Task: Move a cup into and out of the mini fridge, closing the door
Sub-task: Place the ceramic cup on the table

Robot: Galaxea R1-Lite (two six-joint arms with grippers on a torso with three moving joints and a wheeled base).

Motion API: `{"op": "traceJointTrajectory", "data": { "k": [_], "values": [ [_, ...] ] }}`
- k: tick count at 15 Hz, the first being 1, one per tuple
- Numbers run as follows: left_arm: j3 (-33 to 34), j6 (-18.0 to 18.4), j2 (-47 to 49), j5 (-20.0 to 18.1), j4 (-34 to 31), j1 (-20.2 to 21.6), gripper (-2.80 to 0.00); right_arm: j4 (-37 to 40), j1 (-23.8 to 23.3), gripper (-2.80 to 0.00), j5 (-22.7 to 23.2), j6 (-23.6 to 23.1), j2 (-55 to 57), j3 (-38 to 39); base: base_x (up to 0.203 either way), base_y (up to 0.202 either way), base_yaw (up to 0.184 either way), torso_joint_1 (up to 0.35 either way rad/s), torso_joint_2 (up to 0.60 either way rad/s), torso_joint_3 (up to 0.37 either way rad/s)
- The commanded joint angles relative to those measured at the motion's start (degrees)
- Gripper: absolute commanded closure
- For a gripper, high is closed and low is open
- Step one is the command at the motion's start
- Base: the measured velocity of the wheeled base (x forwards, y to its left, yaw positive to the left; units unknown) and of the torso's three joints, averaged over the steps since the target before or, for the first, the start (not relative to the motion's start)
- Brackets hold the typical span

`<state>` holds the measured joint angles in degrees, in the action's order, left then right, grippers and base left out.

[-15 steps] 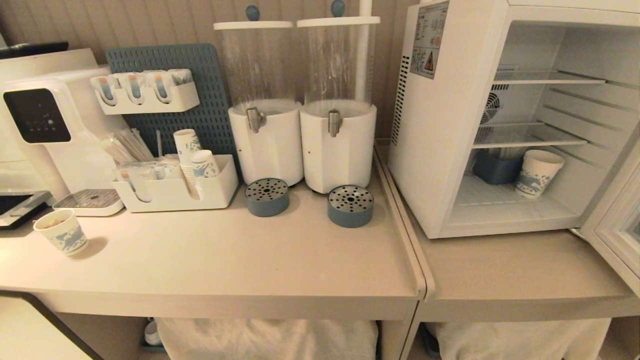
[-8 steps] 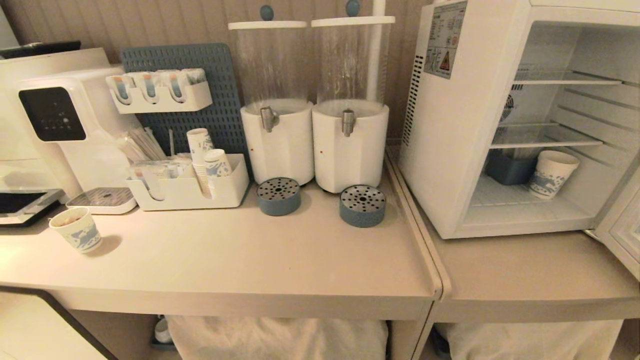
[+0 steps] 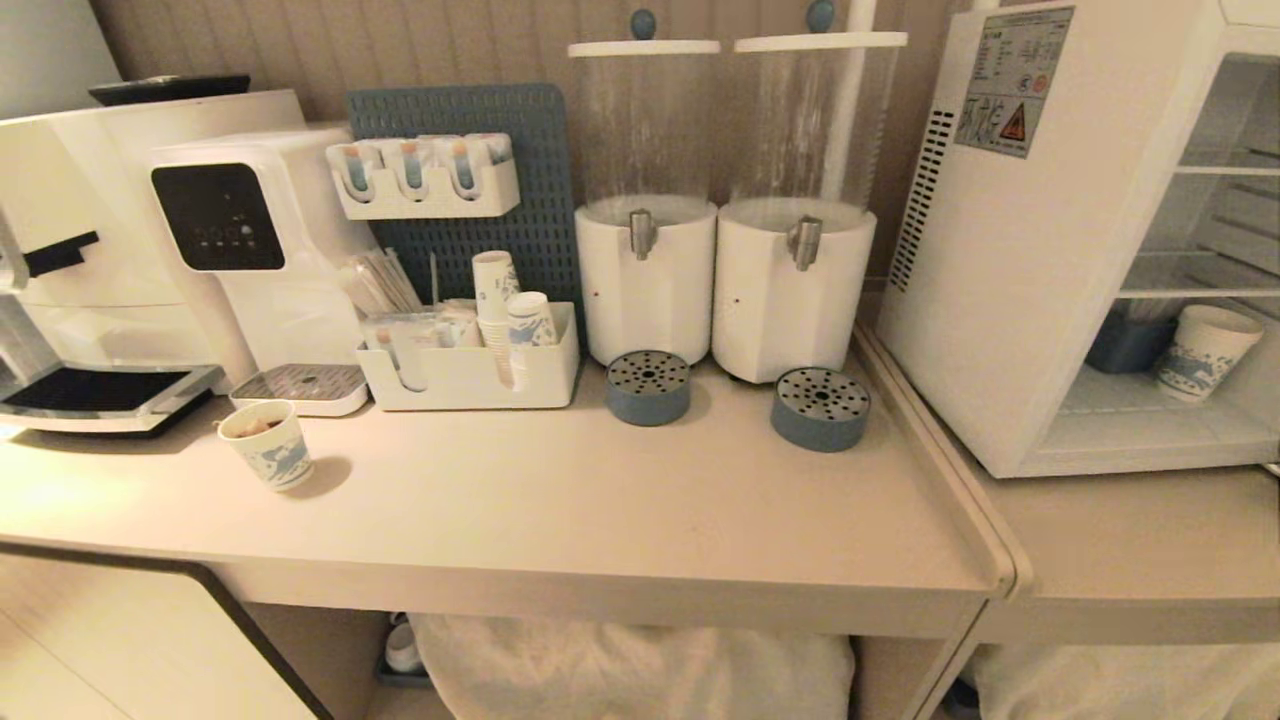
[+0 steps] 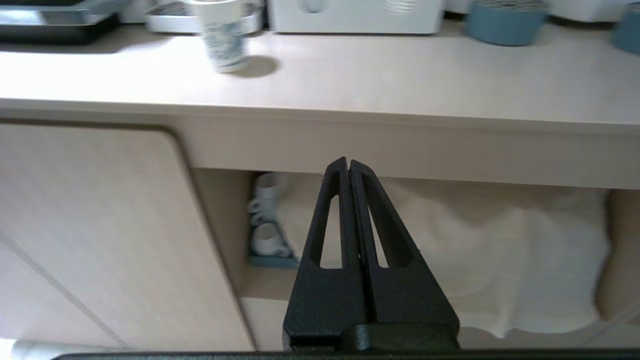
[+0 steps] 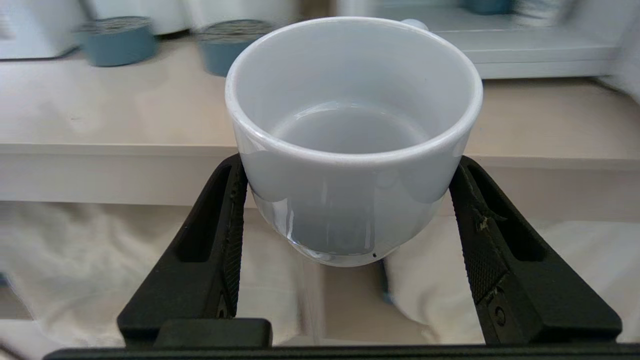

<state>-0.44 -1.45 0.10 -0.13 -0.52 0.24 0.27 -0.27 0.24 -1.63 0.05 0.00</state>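
Right pincer (image 5: 350,210) grips the small plain white ceramic cup (image 5: 352,135), one black finger (image 5: 227,225) pressed against each side of its body. The cup sits upright with its mouth up and nothing inside, held in the air in front of the edge of the pale beige surface (image 3: 600,500), at about the level of that edge. Only a sliver of its handle peeks over the far rim.

Left pincer (image 4: 348,210) hangs lower, in front of the open space under the surface, its two black fingers pressed flat together with nothing between them. Neither arm shows in the head view.

At the right end of the surface stands the white boxy mini fridge (image 3: 1010,270) with side vent slots and a warning sticker. Its front is open, and the wire shelves are exposed. I can't make out the door itself from here. On the fridge floor stand a blue-patterned paper cup (image 3: 1205,352) and, just beside it, a dark blue container (image 3: 1125,345).

Two white cylindrical drink dispensers (image 3: 720,200) stand side by side left of the fridge, each with a round blue drip tray (image 3: 648,387) before it. Another blue-patterned paper cup (image 3: 267,445) stands near the left end, in front of a white water machine (image 3: 250,240).
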Motion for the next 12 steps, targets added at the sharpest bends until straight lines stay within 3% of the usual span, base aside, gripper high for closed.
{"op": "traceJointTrajectory", "data": {
  "k": [1, 12],
  "values": [
    [0.0, 0.0, 0.0, 0.0, 0.0, 0.0, 0.00, 0.0, 0.0, 0.00, 0.0, 0.0, 0.1, 0.1, 0.000, 0.195, 0.012, 0.005, 0.00, -0.001],
    [0.0, 0.0, 0.0, 0.0, 0.0, 0.0, 0.00, 0.0, 0.0, 0.00, 0.0, 0.0, 0.1, 0.1, 0.000, 0.191, 0.007, 0.004, 0.00, 0.005]
  ]
}}
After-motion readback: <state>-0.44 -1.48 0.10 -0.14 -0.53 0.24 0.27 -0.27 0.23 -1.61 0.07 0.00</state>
